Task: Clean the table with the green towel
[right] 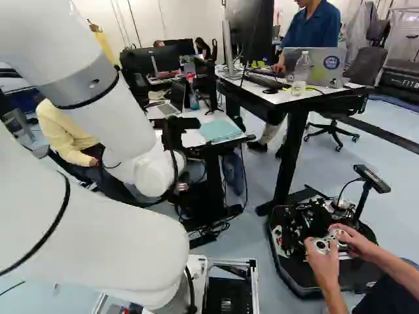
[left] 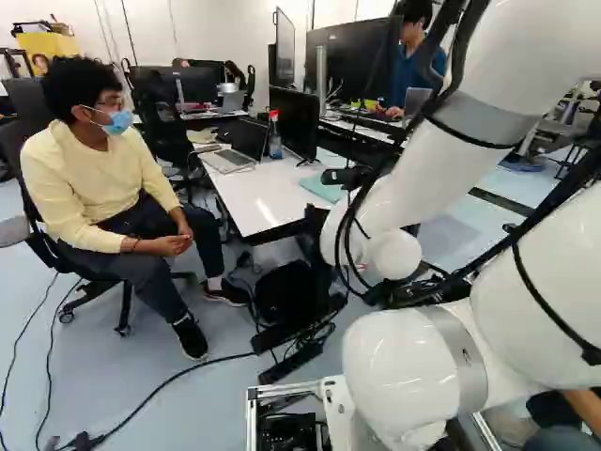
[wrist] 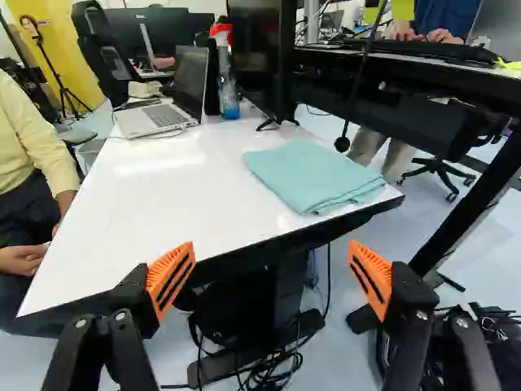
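The end effector [wrist: 271, 279] is released: its orange pads [wrist: 171, 281] stand wide apart with nothing between them. It points at the near edge of the table [wrist: 171, 199], seemingly short of it. The wrist view does not settle how high the pads are against the tabletop.

The green towel [wrist: 313, 175], a pale blue-green, lies folded flat by the table's near corner, on the side away from the laptop [wrist: 163, 118]. From the end effector it lies ahead and beyond the edge, off centre toward the finger farther from the laptop. That offset is what the coming move turns on. The towel's longer way seems to run aslant, from the laptop side toward the corner, and the pads part across the view, so a straight reach would probably meet it askew.

I judge this the start of the job, with the towel not yet in grip and the wiping still to do. The next move calls for going forward and a little to the towel's side, then down over a folded edge. Coming in too low could knock the table's edge; closing too high might catch only the top layer, and the soft cloth would likely open out when lifted.
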{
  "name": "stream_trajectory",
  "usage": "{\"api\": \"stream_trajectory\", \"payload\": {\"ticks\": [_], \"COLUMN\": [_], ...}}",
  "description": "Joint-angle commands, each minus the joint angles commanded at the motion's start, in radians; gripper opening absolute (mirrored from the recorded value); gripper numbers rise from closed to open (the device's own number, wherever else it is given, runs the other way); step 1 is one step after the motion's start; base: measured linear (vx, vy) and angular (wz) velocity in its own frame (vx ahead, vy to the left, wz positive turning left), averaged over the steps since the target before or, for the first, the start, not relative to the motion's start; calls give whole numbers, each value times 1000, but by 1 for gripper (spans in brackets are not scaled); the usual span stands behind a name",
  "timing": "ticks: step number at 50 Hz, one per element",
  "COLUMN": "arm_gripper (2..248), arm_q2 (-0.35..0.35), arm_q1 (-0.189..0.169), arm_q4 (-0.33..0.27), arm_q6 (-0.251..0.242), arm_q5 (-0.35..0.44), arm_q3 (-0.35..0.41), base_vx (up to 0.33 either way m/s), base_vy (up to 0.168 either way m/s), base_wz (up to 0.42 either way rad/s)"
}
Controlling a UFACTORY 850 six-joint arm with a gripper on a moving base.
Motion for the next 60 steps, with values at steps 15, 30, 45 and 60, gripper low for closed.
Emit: {"api": "stream_trajectory", "payload": {"ticks": [15, 30, 45, 60], "arm_gripper": [247, 247, 247, 247], "arm_q2": [-9, -27, -53, -91], "arm_q1": [-16, -30, -56, -86], "arm_q4": [0, 0, 0, 0], "arm_q6": [0, 0, 0, 0], "arm_q5": [0, -12, -52, -111], "arm_q3": [-56, -109, -170, -240], "base_vx": [0, 0, 0, 0], "base_vy": [0, 0, 0, 0], "base_wz": [0, 0, 0, 0]}}
